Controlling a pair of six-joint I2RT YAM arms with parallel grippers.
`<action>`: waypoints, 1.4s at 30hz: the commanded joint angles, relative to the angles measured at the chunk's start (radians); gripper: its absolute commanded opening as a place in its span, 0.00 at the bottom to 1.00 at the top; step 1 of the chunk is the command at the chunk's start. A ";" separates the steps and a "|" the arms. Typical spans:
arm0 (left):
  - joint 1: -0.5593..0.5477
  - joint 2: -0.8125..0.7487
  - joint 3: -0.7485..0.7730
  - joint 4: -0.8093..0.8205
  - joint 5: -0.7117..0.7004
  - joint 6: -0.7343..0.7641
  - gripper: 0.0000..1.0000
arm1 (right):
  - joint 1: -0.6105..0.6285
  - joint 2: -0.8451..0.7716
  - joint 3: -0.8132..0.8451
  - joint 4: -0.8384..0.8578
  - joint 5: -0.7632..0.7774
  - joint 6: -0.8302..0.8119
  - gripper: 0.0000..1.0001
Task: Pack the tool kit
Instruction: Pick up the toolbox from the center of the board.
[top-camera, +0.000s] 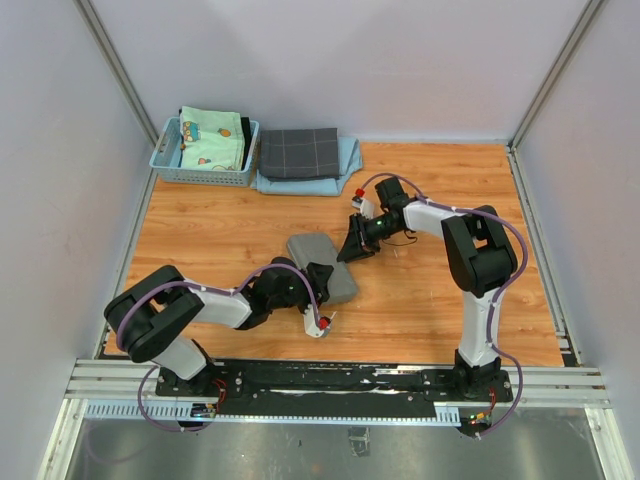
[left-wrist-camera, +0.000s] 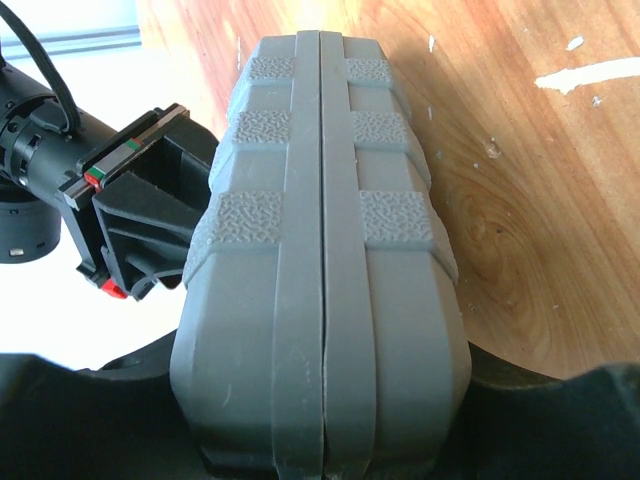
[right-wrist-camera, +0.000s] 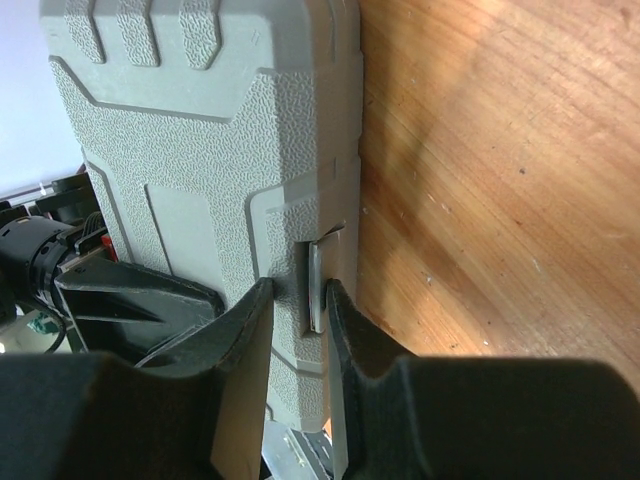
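Observation:
The grey tool kit case (top-camera: 322, 262) lies closed in the middle of the wooden table. My left gripper (top-camera: 318, 284) holds its near end. In the left wrist view the case (left-wrist-camera: 320, 200) stands edge-on between my jaws, its seam shut, and my left gripper (left-wrist-camera: 320, 425) clamps both halves. My right gripper (top-camera: 352, 247) is at the case's right edge. In the right wrist view its fingers (right-wrist-camera: 300, 300) pinch a small grey latch (right-wrist-camera: 316, 285) on the case (right-wrist-camera: 200, 150). No pink-and-black tools are in view.
A light blue basket (top-camera: 205, 152) with folded cloths stands at the back left. A dark grey checked cloth (top-camera: 298, 153) lies beside it on a light blue cloth (top-camera: 348, 165). White walls close in on three sides.

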 joint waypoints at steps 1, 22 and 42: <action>-0.016 0.025 0.024 0.031 0.049 -0.056 0.00 | 0.057 0.023 0.032 -0.098 -0.066 -0.041 0.01; -0.016 -0.001 0.081 0.064 0.015 -0.096 0.00 | -0.059 -0.169 0.073 0.035 0.103 0.029 0.60; 0.065 0.095 1.002 -0.498 0.024 -1.487 0.00 | -0.343 -0.472 0.058 0.087 0.314 0.004 0.98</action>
